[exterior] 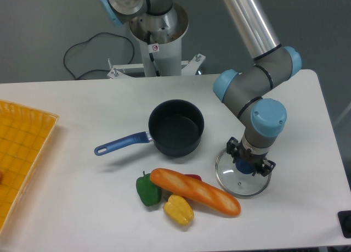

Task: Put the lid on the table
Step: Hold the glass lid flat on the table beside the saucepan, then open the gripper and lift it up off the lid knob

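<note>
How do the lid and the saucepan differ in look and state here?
The lid is clear glass with a metal rim; the saucepan is opaque dark blue. The lid lies flat under the gripper, while the saucepan stands free, open and empty. Both rest on the white table, and both look about equally wide.
</note>
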